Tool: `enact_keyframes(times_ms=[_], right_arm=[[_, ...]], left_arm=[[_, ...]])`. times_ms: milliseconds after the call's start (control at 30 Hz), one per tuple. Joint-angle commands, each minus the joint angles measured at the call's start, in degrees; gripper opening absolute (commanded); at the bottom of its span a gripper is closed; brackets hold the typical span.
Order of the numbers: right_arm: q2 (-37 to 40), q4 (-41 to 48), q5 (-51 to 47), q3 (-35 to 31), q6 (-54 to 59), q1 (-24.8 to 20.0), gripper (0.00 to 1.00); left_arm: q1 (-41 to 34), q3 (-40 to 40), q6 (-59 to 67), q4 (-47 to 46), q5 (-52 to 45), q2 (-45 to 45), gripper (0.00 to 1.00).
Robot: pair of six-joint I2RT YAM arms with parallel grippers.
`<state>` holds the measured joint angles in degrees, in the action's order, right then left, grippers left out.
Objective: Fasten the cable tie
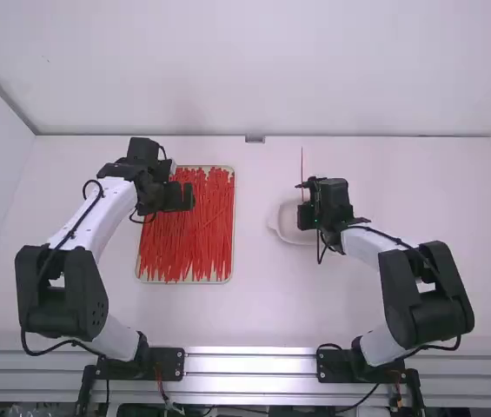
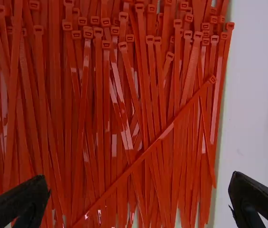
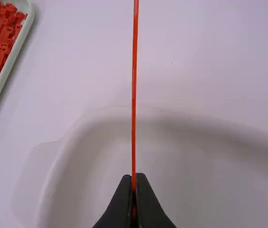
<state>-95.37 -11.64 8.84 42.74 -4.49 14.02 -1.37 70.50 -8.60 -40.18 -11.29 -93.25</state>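
**A:** Where is the tie?

**B:** One red tie [image 3: 134, 85] is pinched at its end by the right claw [image 3: 134, 190], whose fingers are pressed together on it. From above, the tie [image 1: 302, 169] runs as a thin straight line from that claw [image 1: 304, 201] toward 12 o'clock.

**A:** What is under that claw?

**B:** A white dish [image 3: 77, 156]. The claw hangs over it, and the tie passes above its far rim. I cannot tell whether the tie touches the rim.

**A:** And the other ties?

**B:** They lie as a pile [image 2: 100, 118] in a flat tray [image 1: 232, 226] on the tabletop [image 1: 384, 174], at 9 o'clock from the dish [image 1: 281, 230], near it but apart. Most of them run from 12 to 6 o'clock, heads at one end. One lies slantwise across the top.

**A:** The left claw?

**B:** The left claw [image 1: 171, 195] is spread wide and grips nothing. It sits over the tray's 11 o'clock part. In its wrist view its two black fingers [image 2: 20, 204] stand on either side of the pile. They do not touch it.
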Motion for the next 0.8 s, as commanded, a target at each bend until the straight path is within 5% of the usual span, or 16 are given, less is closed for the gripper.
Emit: enact_keyframes(times_ms=[0, 200, 267, 433, 467, 767], right_arm=[[-0.5, 0.0, 0.1, -0.4, 0.0, -0.1, 0.06], [-0.5, -0.2, 0.1, -0.4, 0.0, -0.3, 0.34], [-0.5, -0.2, 0.1, -0.4, 0.0, -0.8, 0.52], [-0.5, -0.4, 0.1, -0.4, -0.8, -0.8, 0.68], [-0.5, -0.7, 0.1, -0.4, -0.9, -1.0, 0.98], [-0.4, 4.6, -0.8, 4.6, -0.6, -0.9, 0.98]], left_arm=[[-0.2, -0.5, -0.1, -0.3, -0.2, 1.2, 0.99], [-0.2, -0.5, -0.1, -0.2, -0.2, 1.2, 0.99], [-0.2, -0.5, -0.1, -0.2, -0.2, 1.2, 0.99], [-0.2, -0.5, 0.0, -0.2, -0.2, 1.2, 0.99], [-0.2, -0.5, 0.1, -0.2, -0.2, 1.2, 0.99], [-0.2, -0.5, 0.3, -0.2, -0.2, 1.2, 0.99]])
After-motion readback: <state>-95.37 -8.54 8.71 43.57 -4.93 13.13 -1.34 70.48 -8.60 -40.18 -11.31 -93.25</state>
